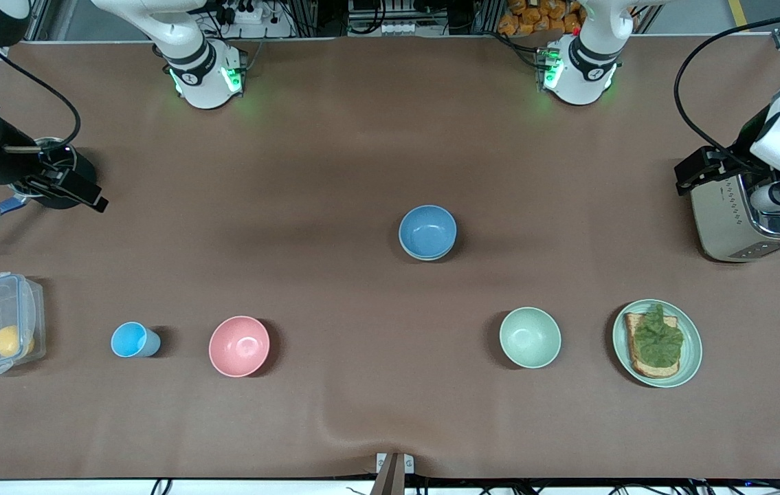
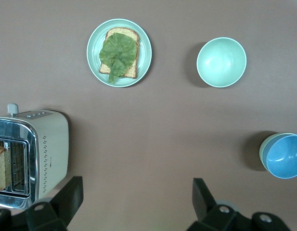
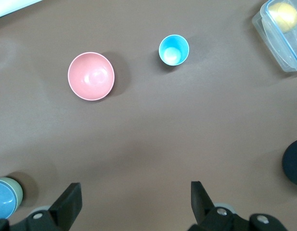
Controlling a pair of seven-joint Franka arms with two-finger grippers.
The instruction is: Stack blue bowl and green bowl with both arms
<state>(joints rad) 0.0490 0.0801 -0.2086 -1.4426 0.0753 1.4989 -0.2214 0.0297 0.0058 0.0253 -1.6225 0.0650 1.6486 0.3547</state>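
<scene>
I see the round matte mid-blue bowl (image 1: 427, 231) nested in the dull sage-green bowl (image 2: 262, 150) mid-table, the green rim just peeking out beneath. My left gripper (image 2: 137, 202) hangs over the steel toaster (image 1: 747, 220), fingers spread wide and holding nothing. My right gripper (image 3: 136, 204) hovers over the black pot (image 1: 60, 180), fingers apart too.

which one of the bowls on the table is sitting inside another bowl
The blue bowl, mid-table: it nests in the green bowl, whose rim peeks out beneath. The pink bowl and mint bowl each stand alone.
</scene>
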